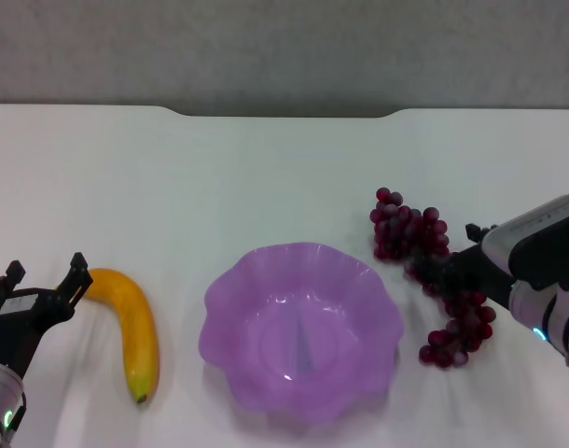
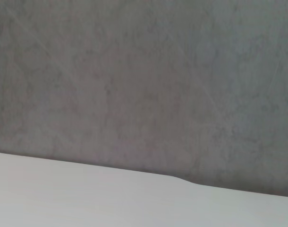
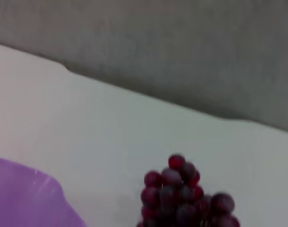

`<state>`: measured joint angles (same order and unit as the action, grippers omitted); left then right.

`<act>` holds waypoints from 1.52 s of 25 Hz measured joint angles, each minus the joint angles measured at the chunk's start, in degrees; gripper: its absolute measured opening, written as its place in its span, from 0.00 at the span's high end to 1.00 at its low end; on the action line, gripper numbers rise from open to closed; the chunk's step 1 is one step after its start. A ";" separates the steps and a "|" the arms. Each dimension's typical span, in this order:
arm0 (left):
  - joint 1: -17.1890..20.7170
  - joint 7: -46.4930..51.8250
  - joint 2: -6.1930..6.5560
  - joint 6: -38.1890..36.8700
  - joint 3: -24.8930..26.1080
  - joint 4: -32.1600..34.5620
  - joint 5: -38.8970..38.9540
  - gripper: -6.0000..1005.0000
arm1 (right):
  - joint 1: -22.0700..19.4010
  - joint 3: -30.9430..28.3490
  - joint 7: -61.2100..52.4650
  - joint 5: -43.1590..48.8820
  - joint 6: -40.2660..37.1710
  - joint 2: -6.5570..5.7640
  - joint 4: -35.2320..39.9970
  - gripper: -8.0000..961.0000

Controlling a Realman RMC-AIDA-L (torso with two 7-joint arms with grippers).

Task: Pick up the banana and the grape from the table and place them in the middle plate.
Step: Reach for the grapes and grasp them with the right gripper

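The yellow-orange banana (image 1: 132, 327) lies on the white table (image 1: 266, 177), left of the purple plate (image 1: 230, 291), its greenish tip toward me. My left gripper (image 1: 47, 273) is open, just left of the banana's far end, with one fingertip (image 1: 78, 268) beside it. The dark red grape bunch (image 1: 410, 231) lies right of the plate. My right gripper (image 1: 450, 271) reaches in from the right and sits at the middle of the bunch. The right wrist view shows the grapes (image 3: 182, 194) and the plate's rim (image 3: 26, 194). The plate holds nothing.
The table's notched far edge (image 1: 284, 114) meets a grey wall. The left wrist view shows only the tabletop (image 2: 87, 198) and the wall.
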<state>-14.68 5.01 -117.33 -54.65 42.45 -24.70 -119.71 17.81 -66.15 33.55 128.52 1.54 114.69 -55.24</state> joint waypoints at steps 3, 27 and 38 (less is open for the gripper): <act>0.00 0.00 0.00 0.05 0.00 0.00 0.00 0.09 | 1.71 -0.82 0.00 -1.75 2.29 0.04 2.29 0.06; -0.35 -0.09 0.00 0.06 -0.09 -0.20 0.00 0.09 | 11.38 -11.62 0.10 -6.55 16.32 -0.09 12.72 0.13; -0.44 -0.12 0.00 0.07 -0.09 -0.25 0.00 0.09 | 13.09 -11.70 0.22 -6.62 16.29 -0.16 14.17 0.17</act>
<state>-15.12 4.89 -117.33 -54.58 42.36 -24.94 -119.71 30.90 -77.85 33.77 121.90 17.83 114.53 -41.06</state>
